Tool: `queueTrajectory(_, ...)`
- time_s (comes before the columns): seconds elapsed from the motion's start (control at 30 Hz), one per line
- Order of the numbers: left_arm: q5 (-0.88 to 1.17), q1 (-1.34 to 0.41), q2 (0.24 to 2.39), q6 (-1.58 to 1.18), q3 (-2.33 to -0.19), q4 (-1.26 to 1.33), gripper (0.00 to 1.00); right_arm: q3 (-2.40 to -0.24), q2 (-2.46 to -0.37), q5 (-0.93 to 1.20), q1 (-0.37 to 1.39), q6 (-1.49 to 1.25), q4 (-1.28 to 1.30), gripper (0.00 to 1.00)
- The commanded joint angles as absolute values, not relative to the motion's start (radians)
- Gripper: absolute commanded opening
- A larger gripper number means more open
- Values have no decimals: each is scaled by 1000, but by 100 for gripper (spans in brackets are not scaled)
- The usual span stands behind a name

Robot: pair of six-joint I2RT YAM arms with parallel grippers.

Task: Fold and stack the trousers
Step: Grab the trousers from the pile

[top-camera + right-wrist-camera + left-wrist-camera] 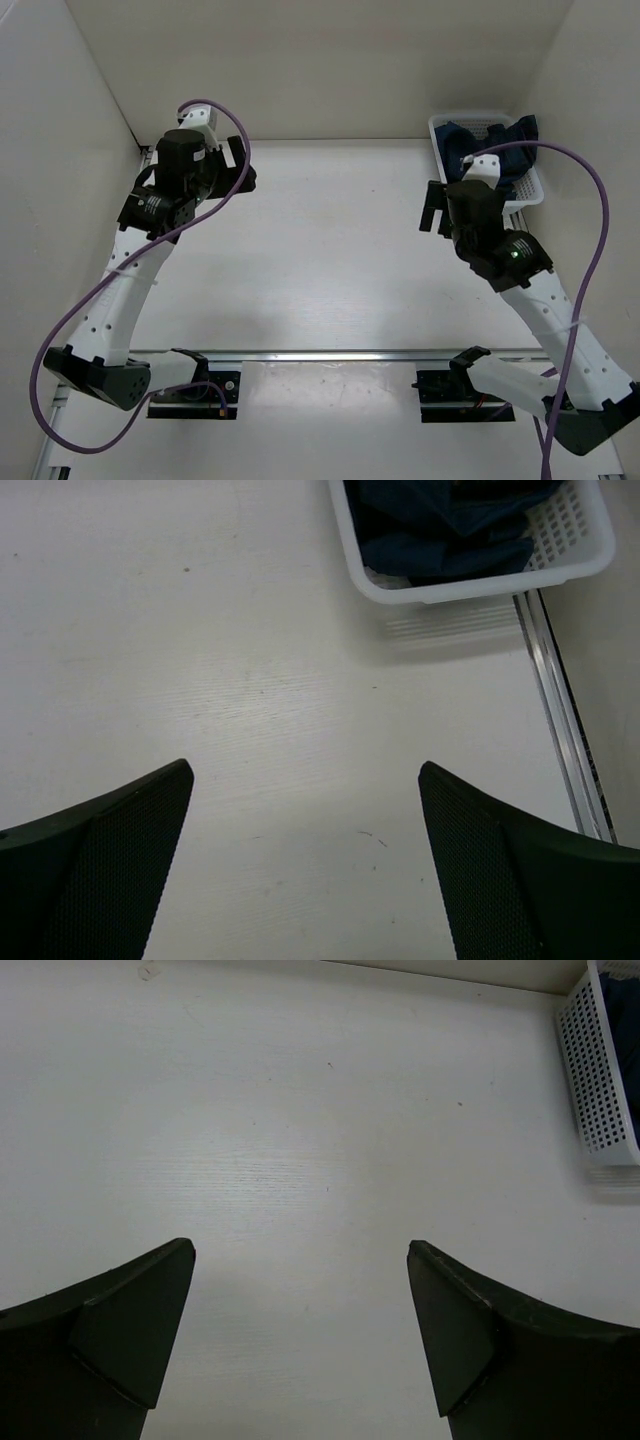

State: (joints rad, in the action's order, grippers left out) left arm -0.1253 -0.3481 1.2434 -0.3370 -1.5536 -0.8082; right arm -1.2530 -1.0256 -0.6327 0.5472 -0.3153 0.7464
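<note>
1. The trousers point(462, 142) are lying bunched up in the basket point(440, 122), which is sitting at the far right corner of the surface point(330, 230). One dark blue fold is spilling over the basket's far right rim.
2. The right claw point(432, 208) is hovering just beside the basket's near left side. Its jaws are standing wide apart and gripping nothing. In the right wrist view only bare surface is showing between them, with the basket beyond.
3. The left claw point(240, 168) is hanging over the far left of the surface, well apart from the trousers. Its jaws are also spreading wide and holding nothing.
</note>
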Motion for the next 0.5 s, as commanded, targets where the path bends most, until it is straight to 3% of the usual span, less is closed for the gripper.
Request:
queueTrajectory(0.0, -106, -344, 1241, -345, -1560, -810, 100, -1223, -963, -738, 523, -342, 774, 98)
queueTrajectory(0.17, -86, -344, 1250, -345, -1539, -819, 100, -1292, -1032, -583, 323, -342, 828, 99)
queueTrajectory(0.23, -54, -344, 1273, -345, -1548, -819, 100, -1330, -1123, -407, 176, -308, 781, 96)
queueTrajectory(0.3, -43, -344, 1284, -345, -1557, -819, 100, -1382, -1256, -251, 57, -319, 738, 90)
queueTrajectory(0.37, -43, -344, 1284, -345, -1557, -819, 100, -1475, -1410, -80, -69, -336, 706, 90)
queueTrajectory(0.47, -43, -344, 1293, -336, -1557, -819, 100, -1692, -1665, -28, -120, -347, 706, 99)
